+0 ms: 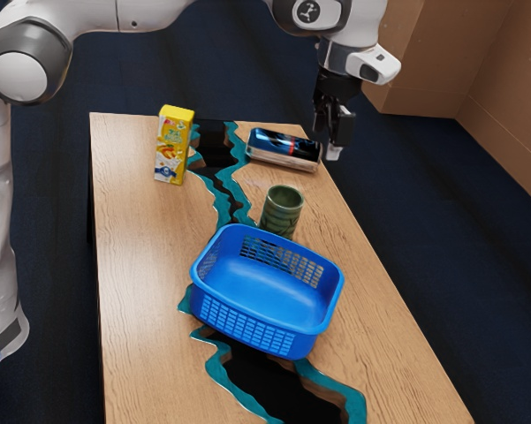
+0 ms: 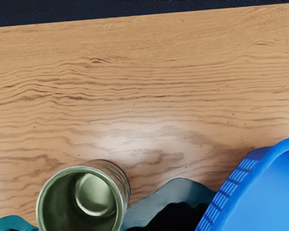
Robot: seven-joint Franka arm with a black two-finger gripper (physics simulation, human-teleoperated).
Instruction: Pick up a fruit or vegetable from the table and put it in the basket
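My gripper (image 1: 334, 141) hangs at the table's far right corner in the exterior view, just right of a dark blue can-like item. The blue basket (image 1: 267, 288) stands upright on the table, well toward the viewer from my hand, its smooth blue floor in sight. In the wrist view, part of the basket (image 2: 252, 192) appears, with the green cup beside it.
On the wooden table (image 1: 141, 283) stand a yellow carton (image 1: 171, 146), the dark blue item (image 1: 283, 148) and a green cup (image 1: 282, 210) close behind the basket. In the wrist view the cup (image 2: 120, 180) is open at the top.
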